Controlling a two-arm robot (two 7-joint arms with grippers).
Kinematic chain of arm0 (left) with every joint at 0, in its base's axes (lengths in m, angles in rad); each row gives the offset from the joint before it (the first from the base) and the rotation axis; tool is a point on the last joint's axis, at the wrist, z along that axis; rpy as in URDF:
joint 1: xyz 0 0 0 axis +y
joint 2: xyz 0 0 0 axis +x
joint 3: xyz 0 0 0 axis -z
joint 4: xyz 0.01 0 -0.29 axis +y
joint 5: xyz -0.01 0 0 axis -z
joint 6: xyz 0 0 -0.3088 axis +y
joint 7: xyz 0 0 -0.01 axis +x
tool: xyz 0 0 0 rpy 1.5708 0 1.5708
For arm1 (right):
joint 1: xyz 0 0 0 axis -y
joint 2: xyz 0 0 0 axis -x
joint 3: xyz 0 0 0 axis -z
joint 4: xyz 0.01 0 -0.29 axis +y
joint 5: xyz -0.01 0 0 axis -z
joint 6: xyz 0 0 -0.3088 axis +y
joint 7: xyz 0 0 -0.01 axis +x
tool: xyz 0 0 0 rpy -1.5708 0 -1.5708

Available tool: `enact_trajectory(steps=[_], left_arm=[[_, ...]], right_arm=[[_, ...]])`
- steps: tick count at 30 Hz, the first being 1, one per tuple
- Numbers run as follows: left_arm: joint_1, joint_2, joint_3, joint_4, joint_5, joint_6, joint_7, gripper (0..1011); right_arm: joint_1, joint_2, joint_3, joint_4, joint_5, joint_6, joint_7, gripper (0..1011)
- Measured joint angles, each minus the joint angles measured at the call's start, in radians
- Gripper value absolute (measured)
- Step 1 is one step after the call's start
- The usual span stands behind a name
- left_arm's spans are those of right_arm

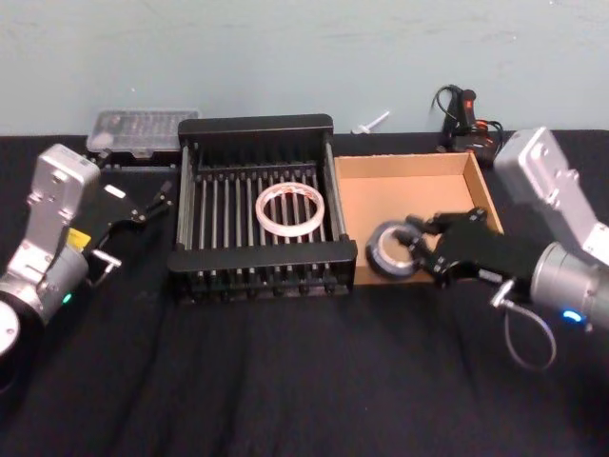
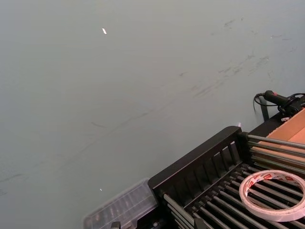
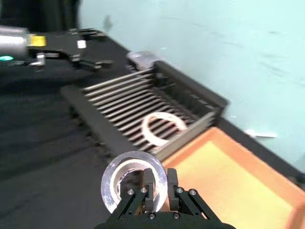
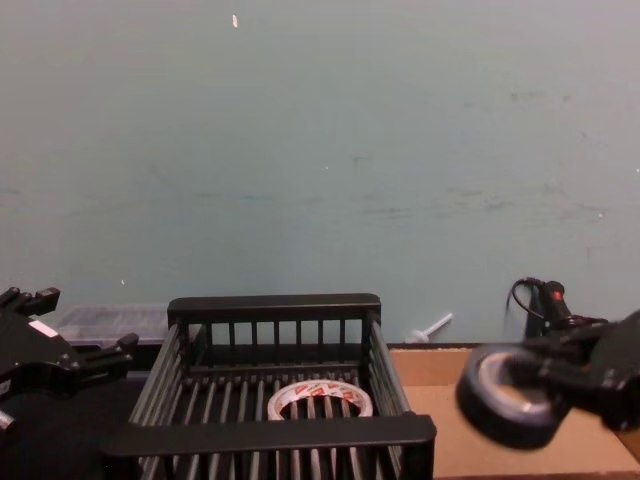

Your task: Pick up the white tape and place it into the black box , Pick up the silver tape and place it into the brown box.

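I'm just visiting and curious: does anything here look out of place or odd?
Nothing stands out. The white tape lies flat in the black box; the right claw holds the silver tape at the brown box near corner.

Red printed marks on inner core of white tape [image 2: 274, 194], illegible, no other readable text

My right gripper [image 1: 416, 249] pinches the silver tape [image 1: 390, 249] — dull grey, faintly sheened. The black box [image 1: 259, 126] looks like matt plastic bars, the brown box [image 1: 409, 195] plain cardboard — both on black cloth [image 1: 285, 381].
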Motion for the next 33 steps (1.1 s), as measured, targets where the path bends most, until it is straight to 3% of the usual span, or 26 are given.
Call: enact_trajectory(steps=[5,11,21,31,33], left_arm=[[0.0,0.0,0.0,0.0,0.0,0.0,0.0,1001],[0.0,0.0,0.0,0.0,0.0,0.0,0.0,1001],[0.0,0.0,0.0,0.0,0.0,0.0,0.0,1001],[0.0,0.0,0.0,0.0,0.0,0.0,0.0,1001],[0.0,0.0,0.0,0.0,0.0,0.0,0.0,1001]], right_arm=[[0.008,-0.015,0.033,0.019,-0.001,0.002,-0.042,174],[0.053,-0.063,0.055,0.078,-0.022,0.026,-0.093,174],[0.164,-0.149,0.047,0.2,-0.066,0.072,-0.123,174],[0.312,-0.256,0.018,0.414,-0.116,0.091,-0.133,174],[0.351,-0.286,0.01,0.485,-0.131,0.09,-0.133,174]])
